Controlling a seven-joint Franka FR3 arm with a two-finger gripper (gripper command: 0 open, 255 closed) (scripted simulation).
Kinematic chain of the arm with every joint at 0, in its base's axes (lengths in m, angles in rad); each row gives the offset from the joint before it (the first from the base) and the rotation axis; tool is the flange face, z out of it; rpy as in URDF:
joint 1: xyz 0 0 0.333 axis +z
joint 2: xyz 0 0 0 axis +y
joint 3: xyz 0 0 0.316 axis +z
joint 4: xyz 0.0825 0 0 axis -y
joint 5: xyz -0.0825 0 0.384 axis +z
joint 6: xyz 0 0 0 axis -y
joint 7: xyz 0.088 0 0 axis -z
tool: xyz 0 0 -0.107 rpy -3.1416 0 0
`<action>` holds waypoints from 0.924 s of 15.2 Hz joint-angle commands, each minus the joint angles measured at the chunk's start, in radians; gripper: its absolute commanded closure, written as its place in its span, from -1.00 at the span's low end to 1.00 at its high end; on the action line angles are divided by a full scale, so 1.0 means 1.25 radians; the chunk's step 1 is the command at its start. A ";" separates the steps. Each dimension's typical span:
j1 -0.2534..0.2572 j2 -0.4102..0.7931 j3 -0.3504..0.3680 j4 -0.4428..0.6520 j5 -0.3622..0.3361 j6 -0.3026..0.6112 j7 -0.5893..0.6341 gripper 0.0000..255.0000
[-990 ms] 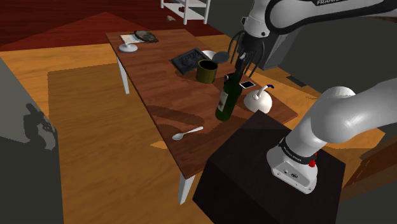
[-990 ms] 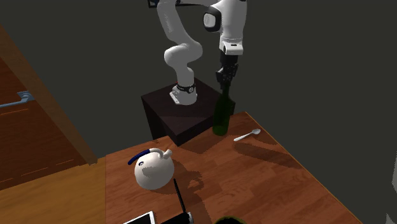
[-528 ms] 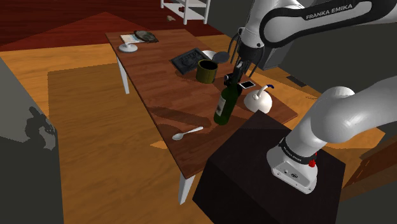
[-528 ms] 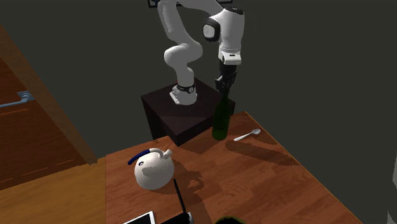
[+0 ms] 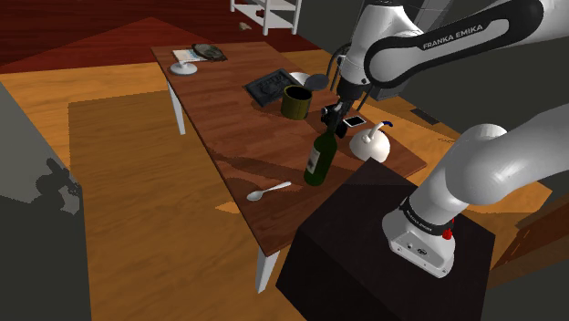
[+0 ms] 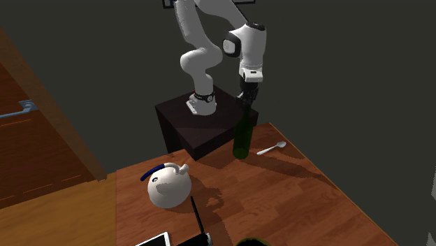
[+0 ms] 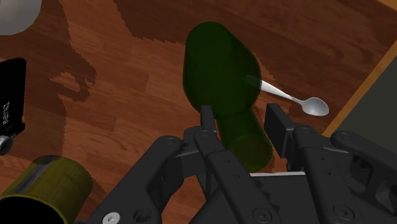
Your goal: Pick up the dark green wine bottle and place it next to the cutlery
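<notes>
table: brown wooden table (image 5: 223, 128), shoulder view read left to right
spoon: small white spoon (image 5: 269, 191) lay flat near the table edge
mug: olive-green cylindrical mug (image 5: 294, 102) stood further back
bottle: dark green wine bottle (image 5: 316, 162) stood nearly upright, just right of the spoon
gripper: all-black two-finger gripper (image 5: 331, 121) was over the bottle, jaws clamped on its neck
kettle: round white kettle with a blue handle (image 5: 369, 144) sat right of the bottle

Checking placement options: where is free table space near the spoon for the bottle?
Bare wood lies between the spoon and the olive mug. It is crowded between mug, phone and white kettle.
</notes>
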 commanded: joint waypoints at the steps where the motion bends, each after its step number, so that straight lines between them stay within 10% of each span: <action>1: -0.001 0.018 -0.002 -0.009 -0.002 0.028 0.000 1.00; 8: -0.001 0.018 -0.002 -0.009 -0.002 0.028 0.000 1.00; 9: -0.001 0.018 -0.002 -0.009 -0.002 0.028 0.000 -1.00; 14: -0.001 0.018 -0.002 -0.009 -0.002 0.028 0.000 -1.00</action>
